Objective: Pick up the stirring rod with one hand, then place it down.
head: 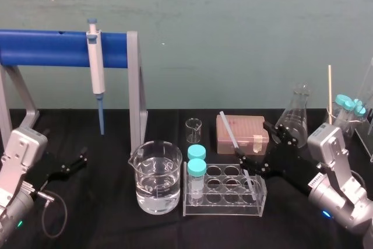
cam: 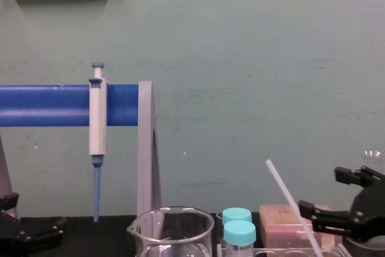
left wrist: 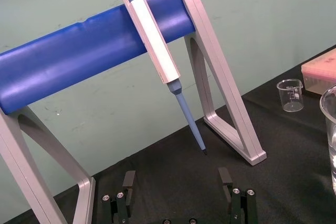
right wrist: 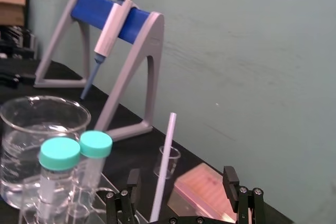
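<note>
The stirring rod (head: 234, 141) is a thin translucent white stick. It leans tilted, with its lower end in a well of the clear tube rack (head: 224, 202) and its upper end toward the pink box. My right gripper (head: 260, 147) is open at the rod's mid-height, just to its right. In the right wrist view the stirring rod (right wrist: 164, 166) rises between the spread fingers of the right gripper (right wrist: 181, 182) and touches neither. In the chest view the rod (cam: 289, 197) slants left of the right gripper (cam: 328, 194). My left gripper (head: 73, 164) rests open at the far left, also visible as the left gripper (left wrist: 178, 182).
A beaker of water (head: 155, 179) stands left of the rack, which holds two teal-capped tubes (head: 196, 170). Behind are a small beaker (head: 193, 129), a pink box (head: 242, 132) and a conical flask (head: 294, 115). A pipette (head: 96, 68) hangs on the blue-barred stand (head: 46, 49).
</note>
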